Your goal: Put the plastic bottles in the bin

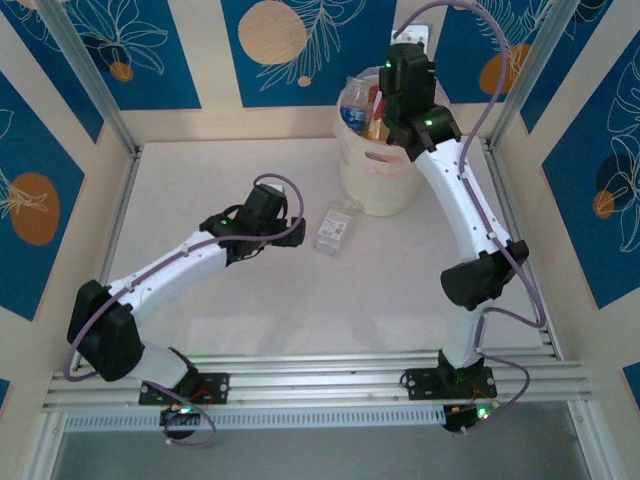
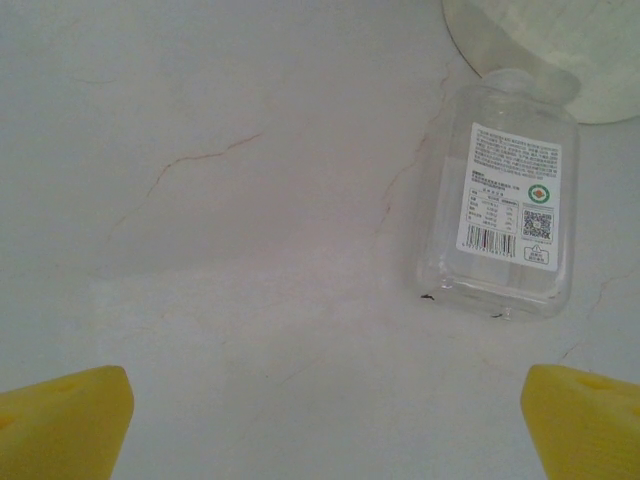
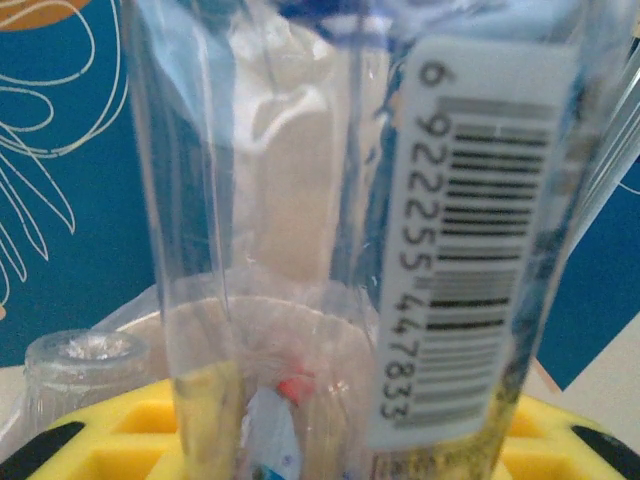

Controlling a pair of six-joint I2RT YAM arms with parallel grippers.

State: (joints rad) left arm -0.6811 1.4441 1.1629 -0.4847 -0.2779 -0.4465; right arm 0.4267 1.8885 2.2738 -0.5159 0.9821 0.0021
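Some bottles [image 3: 85,368] already sit in the bin [image 1: 378,190], the right claw [image 1: 385,112] grasps a barcoded bottle [image 3: 350,250] above it, and one white-labelled bottle [image 1: 333,230] lies on the tabletop [image 1: 250,320] before the released left claw [image 2: 320,430].

Table [image 2: 250,200]: was pale grey-white with faint reddish veins.
Bin [image 1: 378,185]: was cream-white.
Lying bottle [image 2: 505,195]: was clear; white label, black print, green-and-red mark.
Barcode bottle [image 3: 300,200]: was clear; white label, black bars, blue tints.
Left end effector [image 2: 325,400]: had yellow fingers [image 2: 65,420].
Walls [image 1: 150,50]: were blue with orange circles, white leaf lines, cream strips.
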